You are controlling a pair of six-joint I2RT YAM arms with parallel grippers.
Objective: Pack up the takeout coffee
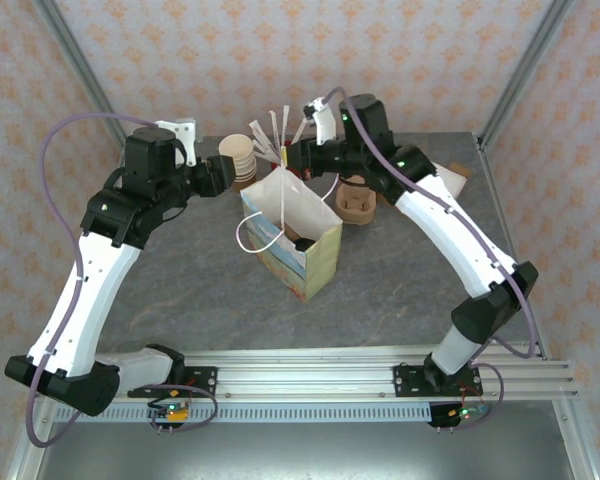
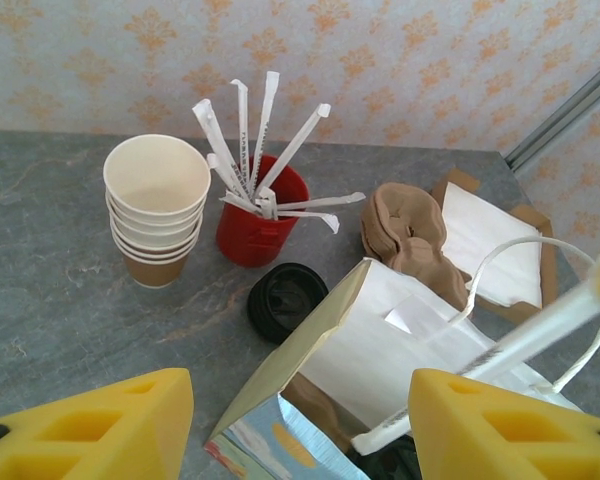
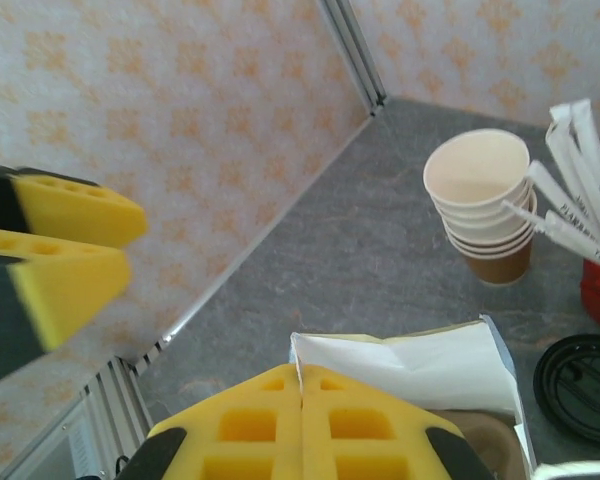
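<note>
Takeout coffee (image 1: 302,243): inside the paper bag (image 1: 318,268), low down; its dark round lid shows through the open mouth.

Paper bag: upright on the grey table (image 2: 50,260), mouth open, white lining showing.

Left gripper (image 2: 300,400): up high, just left of the bag, yellow fingers spread wide, nothing between them.

Right gripper (image 3: 300,385): at the bag's far rim, pads pressed flat together; whether anything thin is nipped between them cannot be told.

Thin white stick (image 2: 500,355): leans out of the bag's mouth, upper end rising toward the right gripper.

Stack of lidless cream cups (image 2: 157,205): behind the bag, to its left.

Red cup of wrapped straws (image 2: 260,225): behind the bag, just beside the stack.

Loose black lid (image 2: 285,300): flat on the table, just behind the bag.

Brown moulded cup carriers and white napkins (image 2: 485,245): behind the bag, to its right, touching each other.
</note>
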